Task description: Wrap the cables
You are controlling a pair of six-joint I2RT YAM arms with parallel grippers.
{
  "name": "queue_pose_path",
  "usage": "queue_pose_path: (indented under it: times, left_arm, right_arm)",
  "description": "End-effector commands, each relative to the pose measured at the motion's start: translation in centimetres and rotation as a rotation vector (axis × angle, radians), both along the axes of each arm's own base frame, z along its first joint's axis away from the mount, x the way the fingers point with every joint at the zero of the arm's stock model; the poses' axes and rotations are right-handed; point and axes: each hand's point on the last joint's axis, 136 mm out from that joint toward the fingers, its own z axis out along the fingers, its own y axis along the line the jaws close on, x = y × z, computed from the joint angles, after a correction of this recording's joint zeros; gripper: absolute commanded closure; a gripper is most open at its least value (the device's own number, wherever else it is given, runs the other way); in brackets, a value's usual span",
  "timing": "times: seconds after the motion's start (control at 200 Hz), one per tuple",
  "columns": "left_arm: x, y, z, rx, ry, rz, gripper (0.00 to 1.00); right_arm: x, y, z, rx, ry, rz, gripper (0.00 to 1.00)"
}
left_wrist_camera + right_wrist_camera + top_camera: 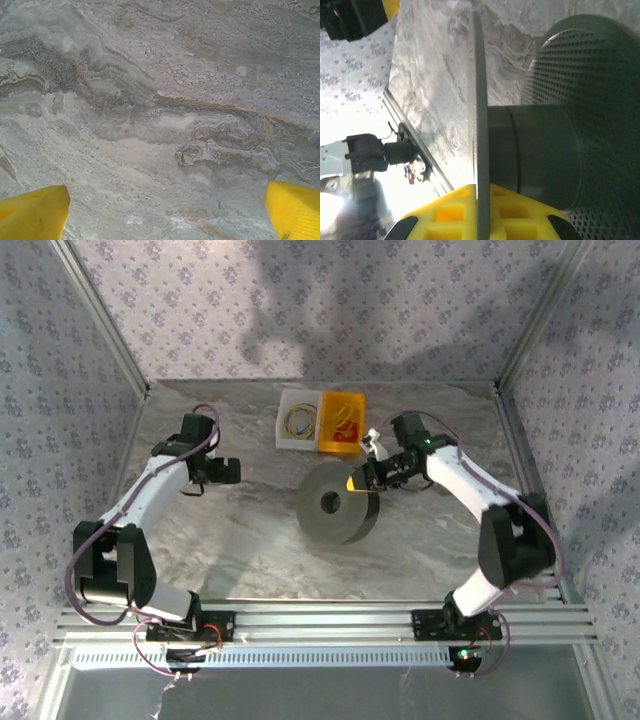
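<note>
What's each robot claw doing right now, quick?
Left gripper: open, holding nothing.
Right gripper: shut on the thin rim of the grey spool.

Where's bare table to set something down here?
Bare marble lies between the spool and the near rail, and between the left gripper and spool. Crowded behind: white tray, orange bin, right gripper on the spool's rim.
</note>
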Motion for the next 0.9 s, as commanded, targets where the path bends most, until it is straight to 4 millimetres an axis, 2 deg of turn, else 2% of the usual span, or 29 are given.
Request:
queue_pose_path:
  times: [0.0, 0.085, 0.095, 0.24, 0.44, 0.56, 0.635, 0.715, 0.82, 0.894]
  left_arm:
    - [-0.6, 0.1, 0.4, 0.006, -0.011, -0.013, 0.0]
    - [-0.9, 0.1, 0.0, 0.001, 0.001, -0.011, 0.0]
    - [-0.4, 0.0, 0.2, -0.004, -0.019, -0.011, 0.0]
    - [-0.2, -0.1, -0.1, -0.009, -0.013, -0.015, 0.0]
    - [-0.2, -0.1, 0.7, -0.01, -0.029, -0.014, 0.0]
    - [-0.2, 0.0, 0.9, -0.001, -0.035, -0.016, 0.0]
    - [-0.2, 0.1, 0.8, 0.003, -0.033, -0.016, 0.0]
    - [-0.3, 0.2, 0.7, 0.004, -0.034, -0.009, 0.0]
    - [-0.4, -0.1, 0.5, -0.011, -0.034, -0.008, 0.0]
    - [-0.5, 0.0, 0.3, -0.006, -0.026, -0.011, 0.0]
  right_arm:
    - [0.6, -0.3, -2.7, -0.055, 0.018, 0.102, 1.0]
    - [1.3, 0.3, -5.1, -0.09, 0.056, 0.125, 1.0]
    - [1.4, 0.4, -5.3, -0.093, 0.057, 0.127, 1.0]
    - [1.3, 0.9, -8.9, -0.2, 0.083, 0.163, 1.0]
    - [0.2, 0.5, -11.9, -0.311, 0.107, 0.187, 1.0]
    - [0.0, 0.4, -12.8, -0.336, 0.112, 0.184, 1.0]
    - [0.4, 0.3, -12.7, -0.343, 0.091, 0.156, 0.9]
    - [1.2, 0.3, -11.8, -0.338, 0.062, 0.12, 0.69]
    - [2.5, -0.2, -9.8, -0.346, -0.002, 0.085, 0.44]
    - [3.5, -0.7, -8.0, -0.356, -0.06, 0.06, 0.31]
